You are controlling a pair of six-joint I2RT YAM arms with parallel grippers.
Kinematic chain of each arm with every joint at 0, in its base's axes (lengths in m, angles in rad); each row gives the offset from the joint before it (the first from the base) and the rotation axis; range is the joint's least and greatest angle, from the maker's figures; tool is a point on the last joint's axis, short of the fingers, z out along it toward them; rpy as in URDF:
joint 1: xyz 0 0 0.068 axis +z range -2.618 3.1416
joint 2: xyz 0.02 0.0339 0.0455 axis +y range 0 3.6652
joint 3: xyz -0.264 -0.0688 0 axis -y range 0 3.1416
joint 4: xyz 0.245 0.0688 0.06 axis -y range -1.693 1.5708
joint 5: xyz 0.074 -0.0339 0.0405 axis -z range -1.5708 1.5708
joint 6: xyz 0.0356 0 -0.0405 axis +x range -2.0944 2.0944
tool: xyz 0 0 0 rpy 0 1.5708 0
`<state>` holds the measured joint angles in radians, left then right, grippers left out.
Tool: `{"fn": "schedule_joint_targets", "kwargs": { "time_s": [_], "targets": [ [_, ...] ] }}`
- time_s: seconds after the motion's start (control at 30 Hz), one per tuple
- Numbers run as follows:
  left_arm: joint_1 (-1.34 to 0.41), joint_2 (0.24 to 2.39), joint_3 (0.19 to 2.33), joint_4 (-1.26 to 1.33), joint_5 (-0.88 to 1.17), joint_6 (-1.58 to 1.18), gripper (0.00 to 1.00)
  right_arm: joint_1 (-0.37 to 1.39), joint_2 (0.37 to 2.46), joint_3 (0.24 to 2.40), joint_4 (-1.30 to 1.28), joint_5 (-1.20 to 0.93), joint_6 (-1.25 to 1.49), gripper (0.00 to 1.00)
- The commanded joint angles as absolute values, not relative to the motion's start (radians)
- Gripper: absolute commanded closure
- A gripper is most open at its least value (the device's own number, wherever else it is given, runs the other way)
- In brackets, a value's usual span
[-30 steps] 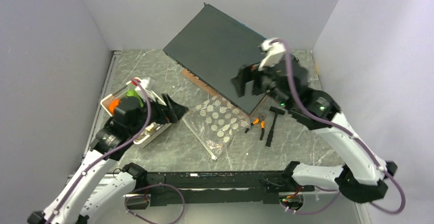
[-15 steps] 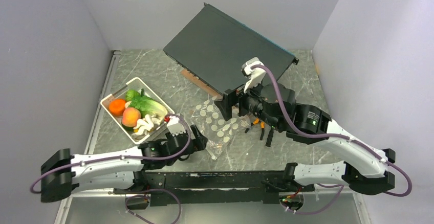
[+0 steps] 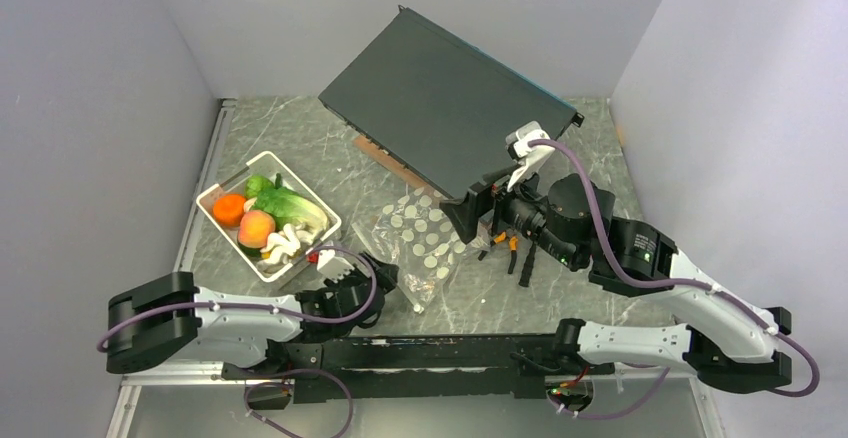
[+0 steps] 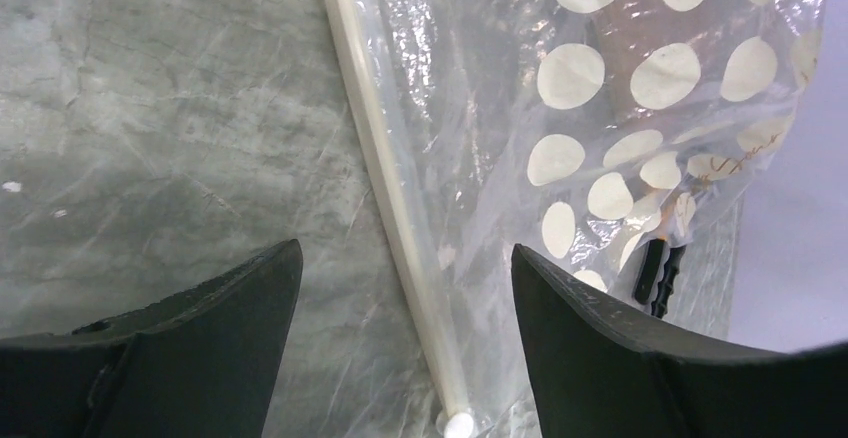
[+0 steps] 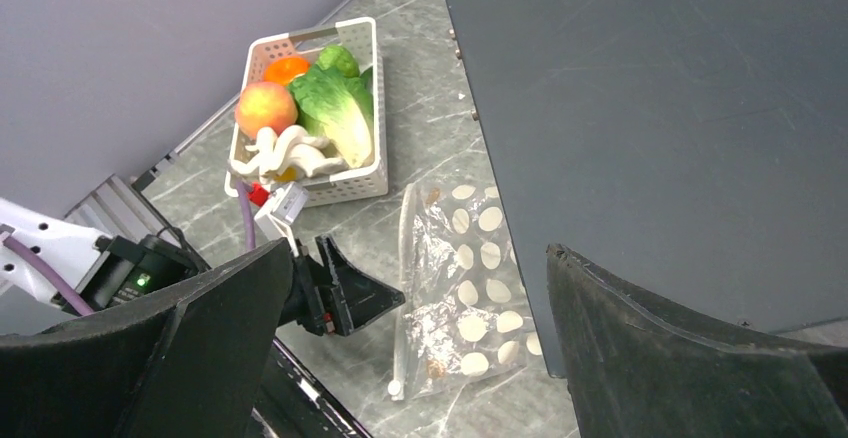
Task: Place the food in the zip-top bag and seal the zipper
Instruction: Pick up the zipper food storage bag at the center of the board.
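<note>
Just now: my left arm has swung away from the basket [image 5: 345, 186] and dropped low at the near edge of the bag [image 3: 425, 243]; my right arm still hangs high at its far side.
Near edge: my left fingers [image 3: 380, 276] stand apart but are starting to narrow, straddling the zipper [image 4: 390, 188] and holding nothing.
Strip: the zipper is thin, stiff and whitish, running straight to a small round nub.
Film: the bag is clear, crinkly plastic with white dots, lying limp on the grey marbled desk [image 3: 330, 148] between my arms.
Far corner: my right fingers [image 3: 468, 210] are spread wide and empty, high above the bag.
Left of the bag: all the food [image 3: 265, 220] sits in the white perforated basket, with ruffled lettuce [image 3: 290, 206], a smooth orange [image 3: 229, 209] and pale knobbly mushrooms [image 3: 285, 243].
Meaning: I judge this the mouth-opening step, with nothing bagged yet.
Behind: a flat, matte dark panel [image 3: 440, 108].
</note>
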<state>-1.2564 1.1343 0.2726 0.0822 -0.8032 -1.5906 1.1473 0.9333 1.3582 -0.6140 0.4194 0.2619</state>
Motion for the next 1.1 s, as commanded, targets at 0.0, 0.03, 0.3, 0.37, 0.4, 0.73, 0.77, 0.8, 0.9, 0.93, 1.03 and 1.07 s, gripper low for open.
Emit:
{"fn": "schedule_joint_targets", "kwargs": {
  "time_s": [0.0,0.03,0.3,0.37,0.4,0.73,0.77,0.8,0.9,0.93,1.03,1.07],
  "targets": [
    [-1.263,1.179,0.276,0.251,-0.887,-1.636,0.21,1.152,0.905,1.337,-0.563,0.419,0.261,0.00],
    [-1.264,1.191,0.272,0.271,-0.898,-1.632,0.22,1.151,0.902,1.335,-0.564,0.419,0.264,0.00],
    [-1.262,1.284,0.236,0.426,-0.972,-1.613,0.26,1.151,0.876,1.314,-0.576,0.422,0.268,0.00],
    [-1.260,1.311,0.240,0.448,-0.978,-1.615,0.27,1.152,0.870,1.312,-0.578,0.422,0.269,0.00],
    [-1.256,1.324,0.240,0.464,-0.976,-1.611,0.27,1.152,0.868,1.310,-0.579,0.423,0.270,0.00],
    [-1.089,1.505,0.129,1.032,-0.730,-1.401,0.69,1.152,0.875,1.300,-0.607,0.443,0.287,0.00],
    [-1.073,1.516,0.113,1.101,-0.704,-1.381,0.80,1.151,0.884,1.303,-0.624,0.466,0.293,0.00],
    [-1.060,1.522,0.094,1.164,-0.669,-1.367,0.92,1.152,0.897,1.309,-0.644,0.485,0.295,0.00],
    [-1.054,1.484,0.059,1.296,-0.606,-1.335,0.99,1.153,0.952,1.330,-0.716,0.526,0.301,0.00],
    [-1.053,1.447,0.058,1.281,-0.587,-1.339,1.00,1.155,0.962,1.327,-0.724,0.526,0.301,0.00],
    [-1.054,1.229,0.123,0.909,-0.533,-1.450,1.00,1.183,0.971,1.290,-0.711,0.530,0.302,0.00],
    [-1.054,1.131,0.183,0.662,-0.523,-1.464,1.00,1.195,0.975,1.279,-0.703,0.532,0.302,0.00]
  ]
}}
